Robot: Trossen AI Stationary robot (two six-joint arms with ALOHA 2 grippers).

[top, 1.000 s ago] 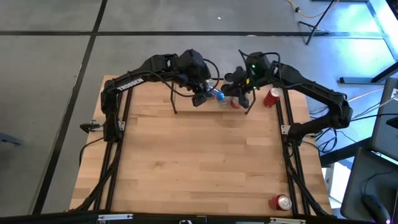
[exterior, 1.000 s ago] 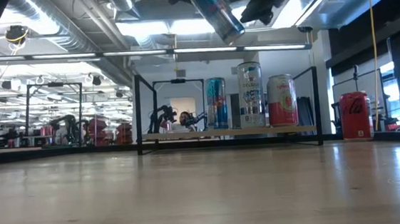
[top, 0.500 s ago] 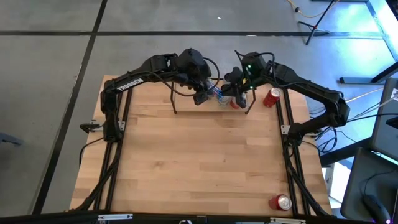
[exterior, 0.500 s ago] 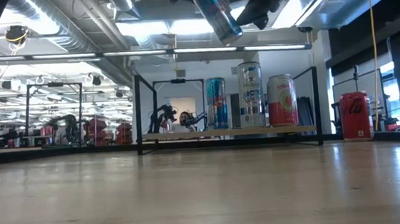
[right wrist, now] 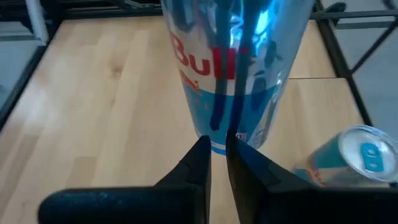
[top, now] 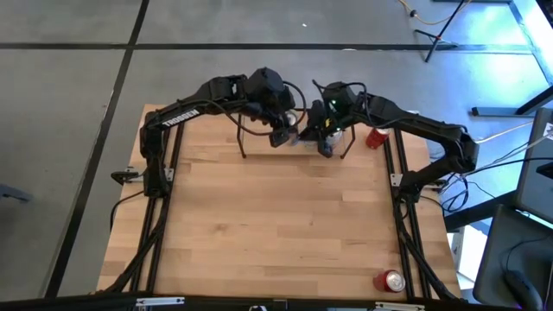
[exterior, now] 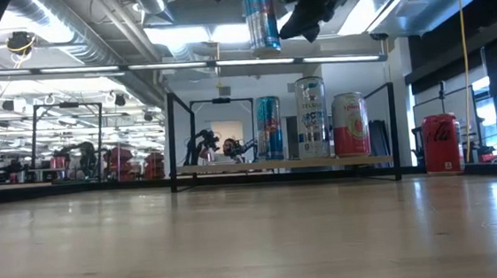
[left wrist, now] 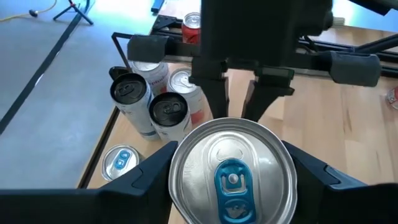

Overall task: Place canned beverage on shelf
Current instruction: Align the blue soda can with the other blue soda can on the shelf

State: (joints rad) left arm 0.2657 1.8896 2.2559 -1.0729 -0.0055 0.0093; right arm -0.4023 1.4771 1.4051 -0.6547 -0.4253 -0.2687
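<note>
The wooden table [top: 276, 225] carries the shelf [exterior: 286, 164] along its far edge, a light plank between black wire end frames. Three cans stand upright in a row on the plank: a blue slim can [exterior: 268, 128], a taller pale can [exterior: 311, 117] and a red-and-white can [exterior: 349, 124]. A red cola can [exterior: 441, 142] stands on the table just beside the shelf's end, and another red can [top: 390, 281] stands near the table's front right corner.

Both arms meet above the shelf. The left gripper [top: 282, 132] is clamped on a blue Red Bull can [exterior: 261, 15], holding it nearly upright in the air, well above the blue slim can; its two fingers [left wrist: 146, 177] press the can's sides just under the silver lid. The right gripper [top: 325, 142] hovers just beside that can with its fingers [right wrist: 198, 163] drawn almost together, gripping nothing, their tips close to the can's wall.
</note>
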